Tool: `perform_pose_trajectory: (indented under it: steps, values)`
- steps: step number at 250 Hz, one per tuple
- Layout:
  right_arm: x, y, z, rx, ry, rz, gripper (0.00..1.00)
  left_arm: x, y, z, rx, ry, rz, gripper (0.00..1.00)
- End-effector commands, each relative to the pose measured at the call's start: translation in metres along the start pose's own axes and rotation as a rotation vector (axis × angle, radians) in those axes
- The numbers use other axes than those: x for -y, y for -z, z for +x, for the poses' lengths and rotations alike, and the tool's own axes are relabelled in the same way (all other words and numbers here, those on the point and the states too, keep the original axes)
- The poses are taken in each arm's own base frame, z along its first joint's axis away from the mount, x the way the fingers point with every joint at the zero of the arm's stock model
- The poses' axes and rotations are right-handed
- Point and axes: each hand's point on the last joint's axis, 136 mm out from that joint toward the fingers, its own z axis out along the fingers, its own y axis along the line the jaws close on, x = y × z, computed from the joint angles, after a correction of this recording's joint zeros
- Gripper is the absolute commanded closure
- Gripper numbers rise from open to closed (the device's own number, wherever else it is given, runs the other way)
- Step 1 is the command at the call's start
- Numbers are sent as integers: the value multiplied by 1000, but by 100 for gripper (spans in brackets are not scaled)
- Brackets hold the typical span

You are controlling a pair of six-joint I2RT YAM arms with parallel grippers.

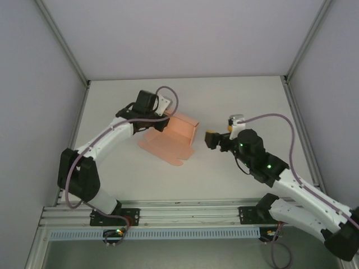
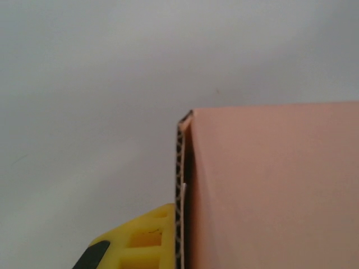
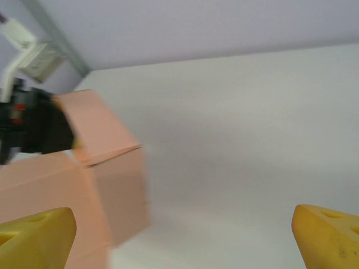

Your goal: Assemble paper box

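The paper box [image 1: 171, 139] lies half made in the middle of the table [image 1: 241, 101]. Part of the salmon-pink card is spread flat, with flaps fanning out on its near side, while panels along its far side and right end stand up as walls. From above you can see that much, but not what the card is made of. The left wrist camera, hard up against the far wall, shows its cut edge with fluted corrugation running down it and a second pink layer folded just inside.

The left tool [image 1: 160, 121] sits at the left end of that wall, clamped tight on the card. One yellow finger [image 2: 140, 242] presses against the outer face of the fluted edge; its partner is hidden behind the pink panel.

To the right of the box, with a strip of bare table between, the right tool [image 1: 211, 139] points at the box's right end. Its jaws are spread wide and it holds nothing. Its own camera makes that plain: two yellow fingertips [image 3: 38, 235] sit at the opposite lower corners of the view, far apart. That view is rather blurred. It also catches the box from the side, with the raised far panel creased into a corner, and the black end of the left arm [image 3: 33, 126] at the panel's far edge.

Pale walls [image 1: 196, 33] close in the table beyond the box.
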Motion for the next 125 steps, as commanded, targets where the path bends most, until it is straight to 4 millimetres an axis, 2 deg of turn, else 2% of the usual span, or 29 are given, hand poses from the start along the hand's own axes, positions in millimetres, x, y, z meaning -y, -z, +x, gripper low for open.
perform_pose_trajectory:
  steps: [1, 38, 74, 108, 125]
  values:
    - [54, 15, 46, -148, -56, 193, 0, 21, -3, 47, -266, -231, 136, 100]
    - [78, 27, 63, -198, -96, 250, 0, 35, -18, 69, -465, -452, 170, 100]
    - [88, 26, 73, -238, -112, 269, 0, 39, -40, 85, -639, -674, 66, 100]
    - [90, 21, 79, -263, -116, 272, 0, 39, -65, 88, -718, -726, 29, 100]
    - [91, 18, 81, -271, -116, 269, 0, 31, -77, 85, -749, -729, -28, 100]
